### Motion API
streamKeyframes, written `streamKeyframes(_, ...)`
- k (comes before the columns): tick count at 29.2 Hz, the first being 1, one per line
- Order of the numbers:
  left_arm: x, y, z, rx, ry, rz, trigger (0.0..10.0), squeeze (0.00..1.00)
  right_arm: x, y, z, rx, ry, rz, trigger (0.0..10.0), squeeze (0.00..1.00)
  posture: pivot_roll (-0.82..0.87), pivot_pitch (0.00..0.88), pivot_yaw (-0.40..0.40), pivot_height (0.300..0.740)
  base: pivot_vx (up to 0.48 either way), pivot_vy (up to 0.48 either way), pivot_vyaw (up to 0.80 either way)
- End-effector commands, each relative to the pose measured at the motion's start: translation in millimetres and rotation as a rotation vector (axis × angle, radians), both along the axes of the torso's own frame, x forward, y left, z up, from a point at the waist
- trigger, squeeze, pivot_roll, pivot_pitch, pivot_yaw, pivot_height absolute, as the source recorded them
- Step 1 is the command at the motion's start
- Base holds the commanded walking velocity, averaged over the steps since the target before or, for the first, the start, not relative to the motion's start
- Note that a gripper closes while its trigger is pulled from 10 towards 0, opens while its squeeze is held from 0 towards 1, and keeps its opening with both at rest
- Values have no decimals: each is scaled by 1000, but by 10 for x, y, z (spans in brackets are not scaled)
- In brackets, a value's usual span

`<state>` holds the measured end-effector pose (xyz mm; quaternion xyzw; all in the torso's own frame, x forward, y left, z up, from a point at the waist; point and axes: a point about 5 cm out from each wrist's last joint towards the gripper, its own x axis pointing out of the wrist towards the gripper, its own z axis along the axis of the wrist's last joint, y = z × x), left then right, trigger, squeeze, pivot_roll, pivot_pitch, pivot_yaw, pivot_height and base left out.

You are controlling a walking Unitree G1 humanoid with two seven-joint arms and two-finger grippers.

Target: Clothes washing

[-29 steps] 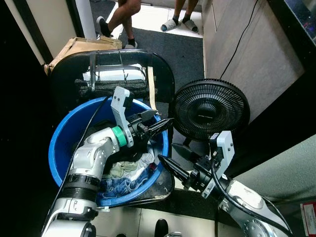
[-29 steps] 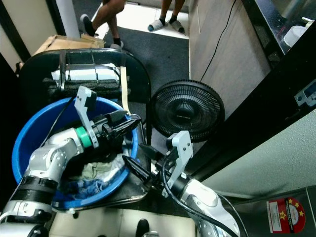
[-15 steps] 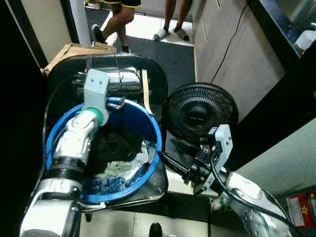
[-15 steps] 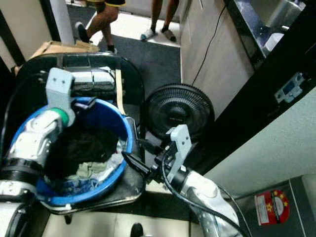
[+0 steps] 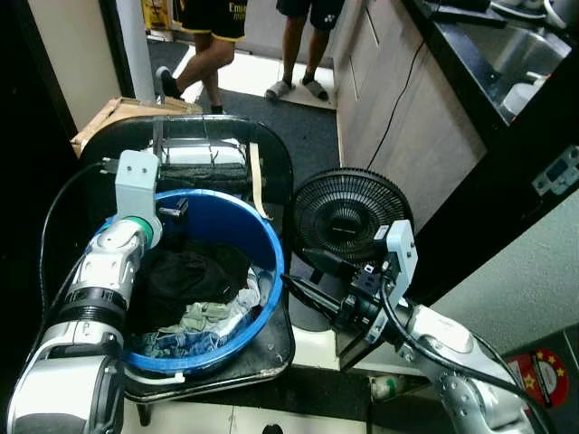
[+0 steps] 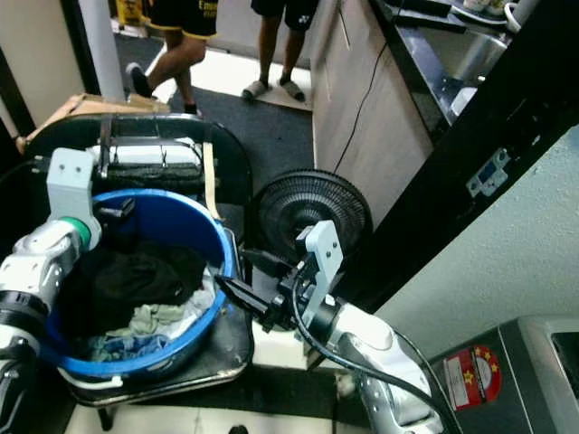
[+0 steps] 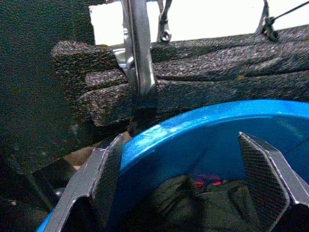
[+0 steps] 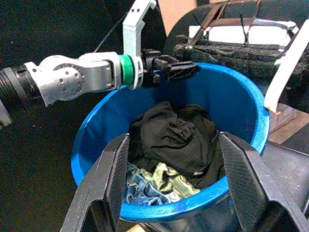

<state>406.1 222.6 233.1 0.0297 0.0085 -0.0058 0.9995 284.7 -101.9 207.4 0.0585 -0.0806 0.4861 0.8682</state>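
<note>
On the black chair [image 5: 271, 181] sits the blue basin [image 5: 268, 271], raised off the floor so both arms can reach it from above. Laundry lies inside: black garment [image 8: 174, 133] on top, pale green cloth [image 5: 204, 316] and denim [image 5: 172, 342] under it near the front wall. Left gripper [image 8: 169, 69] is at the far rim by the chair back, fingers spread wide and empty; in the left wrist view the rim runs between them, but it looks to be moving over the basin to reach for the clothes inside. Right gripper [image 5: 308, 280] sits just outside the near right rim, also wide open, holding nothing, aimed across the basin, probably waiting while the left gripper goes for the clothes. Black fan [image 5: 353, 212] stands just beside the chair, close to the right arm's path. Two people's legs [image 5: 204, 45] stand well back.
</note>
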Motion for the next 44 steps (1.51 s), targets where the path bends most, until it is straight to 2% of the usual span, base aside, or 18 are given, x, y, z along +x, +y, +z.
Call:
streamKeyframes(1,15,-195,-111,-91,11,-101,10000,0,-23,-32,-71,-22,13,3,10000,0,2,242,-107,740,0,0,0)
streamKeyframes(4,30,-305,49,-144,-71,-164,10000,0,-21,-44,-79,-25,13,2,10000,0,1,240,-104,740,0,0,0)
streamKeyframes(10,46,-426,-4,-113,-11,-242,10000,0,-6,-68,-85,-27,11,2,10000,0,3,242,-100,740,0,0,0)
streamKeyframes(12,31,-485,-220,-76,124,-283,10000,0,1,-74,-90,-32,9,5,10000,0,2,242,-98,740,0,0,0)
streamKeyframes(13,31,-485,-220,-76,124,-283,10000,0,1,-74,-90,-32,9,5,10000,0,2,242,-98,740,0,0,0)
streamKeyframes(15,4,-522,-414,-84,243,-283,10000,0,7,-80,-91,-35,8,7,10000,0,-2,241,-95,740,0,0,0)
streamKeyframes(17,-2,-531,-456,-91,265,-275,10000,0,9,-84,-92,-35,8,7,10000,0,-6,242,-94,740,0,0,0)
streamKeyframes(20,-2,-531,-456,-91,265,-275,10000,0,9,-84,-92,-35,8,7,10000,0,-6,242,-94,740,0,0,0)
streamKeyframes(22,39,-371,-318,-110,153,-137,10000,0,16,-94,-90,-40,8,10,10000,0,-7,238,-98,740,0,0,0)
streamKeyframes(23,39,-371,-318,-110,153,-137,10000,0,16,-94,-90,-40,8,10,10000,0,-7,238,-98,740,0,0,0)
streamKeyframes(24,51,-268,-205,-121,83,-82,10000,0,20,-97,-89,-43,9,13,10000,0,-5,237,-99,740,0,0,0)
streamKeyframes(28,29,-204,-171,-99,84,-88,10000,0,26,-89,-86,-44,8,21,10000,0,1,229,-103,740,0,0,0)
streamKeyframes(30,-31,-298,-285,-61,162,-163,10000,0,30,-73,-83,-44,5,29,10000,0,4,226,-101,740,0,0,0)
streamKeyframes(35,-151,-348,-409,-23,198,-146,10000,0,22,-55,-71,-44,-2,36,10000,0,0,222,-98,740,0,0,0)
streamKeyframes(39,-294,-343,-442,-98,236,-114,10000,0,2,-63,-69,-50,-6,41,10000,0,1,224,-100,740,0,0,0)
streamKeyframes(41,-294,-343,-442,-98,236,-114,10000,0,2,-63,-69,-50,-6,41,10000,0,1,224,-100,740,0,0,0)
streamKeyframes(42,-356,-383,-515,-192,300,-137,10000,0,2,-59,-70,-56,-7,50,10000,0,0,222,-100,740,0,0,0)
streamKeyframes(44,-356,-383,-515,-192,300,-137,10000,0,2,-59,-70,-56,-7,50,10000,0,0,222,-100,740,0,0,0)
